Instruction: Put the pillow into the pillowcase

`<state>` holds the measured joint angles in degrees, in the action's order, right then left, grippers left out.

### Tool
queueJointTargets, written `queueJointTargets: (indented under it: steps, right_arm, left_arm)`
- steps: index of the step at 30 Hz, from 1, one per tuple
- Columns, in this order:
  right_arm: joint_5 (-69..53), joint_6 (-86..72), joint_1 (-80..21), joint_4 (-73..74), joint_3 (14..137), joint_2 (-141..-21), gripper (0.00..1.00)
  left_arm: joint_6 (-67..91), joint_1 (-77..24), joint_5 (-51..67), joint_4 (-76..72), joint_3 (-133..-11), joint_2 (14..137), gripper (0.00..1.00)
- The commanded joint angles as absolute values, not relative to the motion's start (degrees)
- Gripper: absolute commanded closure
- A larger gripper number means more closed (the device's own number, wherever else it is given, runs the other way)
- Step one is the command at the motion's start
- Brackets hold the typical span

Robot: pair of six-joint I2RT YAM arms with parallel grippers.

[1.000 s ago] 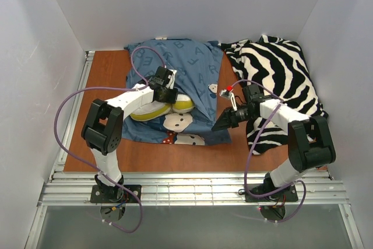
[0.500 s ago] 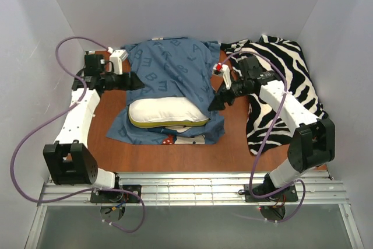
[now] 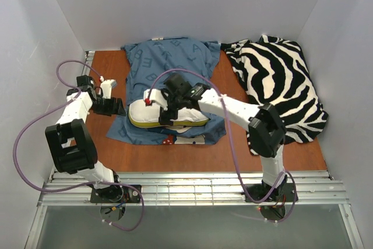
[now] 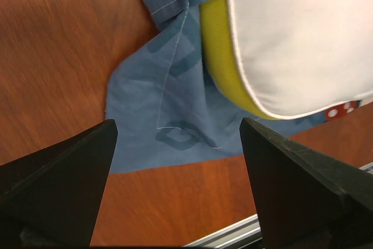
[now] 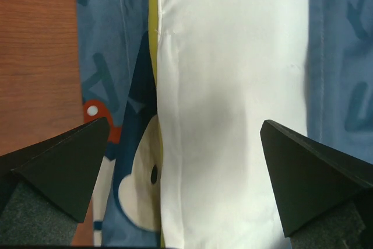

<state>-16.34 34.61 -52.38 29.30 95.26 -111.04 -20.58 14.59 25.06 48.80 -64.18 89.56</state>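
The pillow (image 3: 169, 114) lies flat, partly inside the pillowcase (image 3: 175, 65). Its white face is up and its yellow edge shows along the near and left sides. The pillowcase is spread on the bench (image 3: 108, 68), with the pillow at its near half. Below the pillow, a printed mouse face and a red bow show on the blue fabric. The far half of the case lies flat, and nothing can be seen inside it.

The left fingers (image 4: 64, 179) are spread wide and hold nothing. They are low over the near-left corner of the pillowcase, where the blue cloth meets bare wood, just beside the pillow's yellow edge.

The right arm reaches across from the right, and the right fingers (image 5: 58, 167) are also wide apart and empty. They are over the middle of the pillow's visible part, with white fabric filling the gap between them. Whether they touch it cannot be told.

A zebra-striped cloth (image 3: 280, 86) lies heaped at the far right, apart from both arms.
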Motion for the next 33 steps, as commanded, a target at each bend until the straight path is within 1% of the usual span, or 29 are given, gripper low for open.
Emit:
queueJointTargets:
  steps: [1, 6, 7, 9, 10, 11, 13, 14, 15, 17, 18, 19, 20, 21, 22, 23, 25, 26, 27, 30, 31, 33]
  right_arm:
    - [-8.1, 38.6, -54.6, 20.8, 96.7, -113.7, 0.02]
    - [-1.1, 40.0, -56.9, 16.9, 100.9, -122.0, 0.01]
    - [-0.4, 39.6, -57.0, 16.8, 102.0, -124.2, 0.01]
    - [2.9, 38.9, -57.0, 16.8, 105.1, -126.2, 0.01]
    - [3.7, 38.8, -57.0, 16.8, 105.9, -127.8, 0.02]
    - [5.2, 39.1, -57.0, 16.8, 106.6, -128.3, 0.02]
    - [6.6, 39.0, -56.9, 16.8, 107.1, -129.5, 0.12]
    - [7.4, 38.8, -56.8, 16.9, 107.1, -129.6, 0.18]
    - [7.5, 38.2, -56.3, 16.9, 107.1, -129.7, 0.3]
    - [8.0, 36.1, -55.8, 16.9, 107.3, -129.7, 0.43]
    - [8.1, 35.7, -55.5, 17.2, 107.7, -129.8, 0.56]
    - [8.3, 35.1, -55.3, 17.5, 108.0, -130.1, 0.63]
    - [8.6, 34.6, -54.9, 17.9, 108.5, -130.4, 0.7]
    - [8.9, 34.0, -54.8, 18.8, 109.6, -131.0, 0.92]
    - [9.0, 33.4, -54.7, 19.2, 109.9, -131.4, 0.99]
    - [9.1, 32.1, -54.5, 19.6, 110.0, -131.6, 0.99]
    - [9.2, 30.9, -54.5, 20.4, 110.0, -132.6, 0.99]
    - [9.8, 29.6, -54.5, 20.6, 109.9, -133.1, 0.99]
    - [10.0, 28.7, -54.3, 20.6, 109.7, -133.9, 0.99]
    - [10.6, 25.9, -53.0, 20.6, 110.6, -136.2, 0.99]
    - [6.5, 25.1, -52.6, 20.8, 110.6, -135.5, 0.99]
    - [2.5, 23.8, -52.1, 21.4, 106.9, -132.6, 0.82]
  left_arm:
    - [-28.3, 14.6, 24.3, 48.1, -64.8, 92.2, 0.19]
    - [-29.8, 14.9, 23.2, 43.0, -64.7, 99.0, 0.19]
    - [-29.9, 14.8, 24.3, 43.2, -65.0, 100.4, 0.22]
    - [-29.5, 14.8, 25.2, 43.6, -65.3, 103.2, 0.31]
    - [-29.4, 14.9, 25.8, 44.4, -65.0, 103.5, 0.48]
    - [-29.8, 14.8, 27.1, 45.0, -64.9, 103.6, 0.61]
    - [-30.7, 14.8, 28.6, 47.1, -64.1, 102.4, 0.89]
    - [-31.2, 14.7, 29.4, 49.9, -63.3, 101.1, 1.0]
    - [-32.9, 14.8, 31.6, 51.7, -62.8, 99.6, 1.0]
    - [-35.5, 14.9, 34.4, 58.1, -61.1, 92.9, 1.0]
    - [-38.4, 15.0, 36.1, 60.5, -60.6, 90.6, 1.0]
    - [-39.9, 15.0, 36.6, 65.9, -60.1, 85.7, 1.0]
    - [-41.6, 15.0, 36.9, 68.8, -59.7, 83.4, 1.0]
    - [-45.5, 15.0, 37.4, 71.9, -59.7, 81.0, 1.0]
    - [-47.3, 15.6, 37.8, 77.8, -59.7, 77.3, 1.0]
    - [-49.0, 16.1, 38.7, 80.2, -60.0, 75.0, 1.0]
    - [-48.8, 16.2, 36.2, 80.4, -59.9, 70.1, 1.0]
    - [-49.9, 16.3, 35.3, 80.4, -59.7, 64.8, 1.0]
    - [-50.8, 16.2, 34.4, 80.2, -58.5, 63.7, 1.0]
    - [-49.0, 16.3, 33.0, 80.2, -56.4, 67.0, 1.0]
    - [-49.0, 17.1, 33.7, 80.0, -56.5, 67.8, 1.0]
    - [-47.0, 17.6, 33.0, 77.7, -56.8, 69.6, 1.0]
